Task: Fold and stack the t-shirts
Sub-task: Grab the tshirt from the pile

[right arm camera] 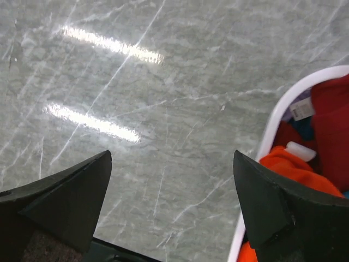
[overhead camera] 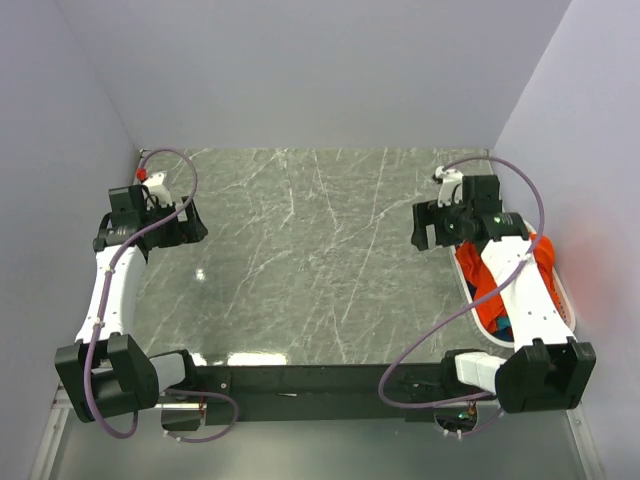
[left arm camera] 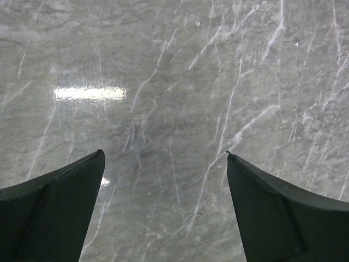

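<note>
left gripper (left arm camera: 163,155): both dark fingers stood wide apart with nothing between them; it hung over bare stone near the table's left edge, toward the far left corner
right gripper (right arm camera: 172,155): fingers likewise spread wide and empty; it hung over the table just beside the basket's rim, near the right edge, touching no cloth
orange t-shirt (right arm camera: 289,164): lay crumpled inside the basket at the table's right edge, bunched up against the rim on the side nearest the right gripper; from above, the right arm (overhead camera: 520,290) crossed over it and hid its middle
dark red t-shirt (right arm camera: 332,125): lay in the same basket, beyond the orange one as the right wrist camera saw it; how it was folded could not be told
blue cloth (overhead camera: 503,330): a small patch showed in the basket under the orange t-shirt, toward the near edge
basket (right arm camera: 278,109): white plastic with a rounded rim, sat on the table against its right edge
table (overhead camera: 300,250): grey-green marbled top with bright streaks of reflected light
cable (overhead camera: 420,350): purple, looped from the right arm's base up to its wrist
</note>
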